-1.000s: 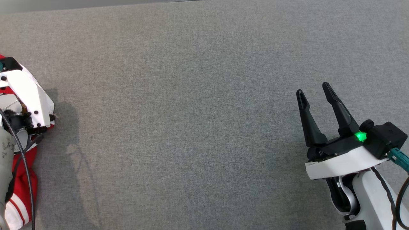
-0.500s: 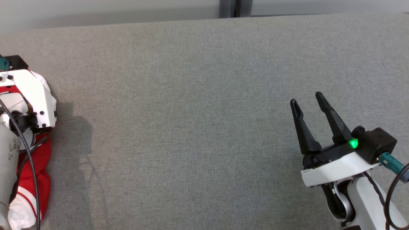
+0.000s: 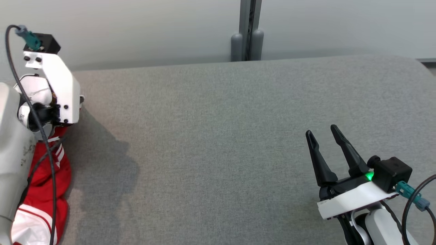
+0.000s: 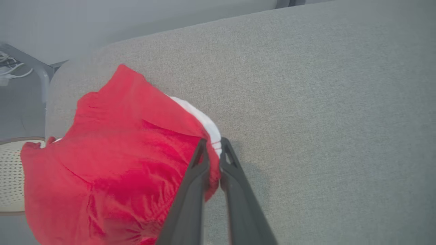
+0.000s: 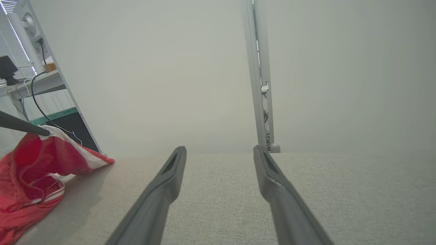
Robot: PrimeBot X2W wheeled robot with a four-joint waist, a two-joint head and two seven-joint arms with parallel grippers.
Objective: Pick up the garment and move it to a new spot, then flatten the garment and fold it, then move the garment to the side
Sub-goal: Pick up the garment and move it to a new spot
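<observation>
The garment (image 3: 51, 177) is red cloth with white stripes, at the left end of the grey table (image 3: 211, 136). My left gripper (image 4: 214, 144) is shut on a red and white edge of the garment (image 4: 119, 153) and holds it above the table, the rest hanging down in folds. In the head view the white wrist housing hides its fingers. From the right wrist view, one dark left finger (image 5: 24, 126) pinches the top of the garment (image 5: 41, 160). My right gripper (image 3: 321, 131) hovers open and empty over the table's right front, and its fingers (image 5: 219, 149) point at the far wall.
A grey post (image 3: 250, 30) stands behind the table's far edge against a pale wall. A desk with cables (image 5: 37, 81) lies off the left end. A perforated seat (image 4: 10, 170) sits below the table's rounded left corner.
The head camera has tilted up, bringing the far edge and wall into view. My left gripper has risen, drawing the garment up off the table. The right gripper stays open.
</observation>
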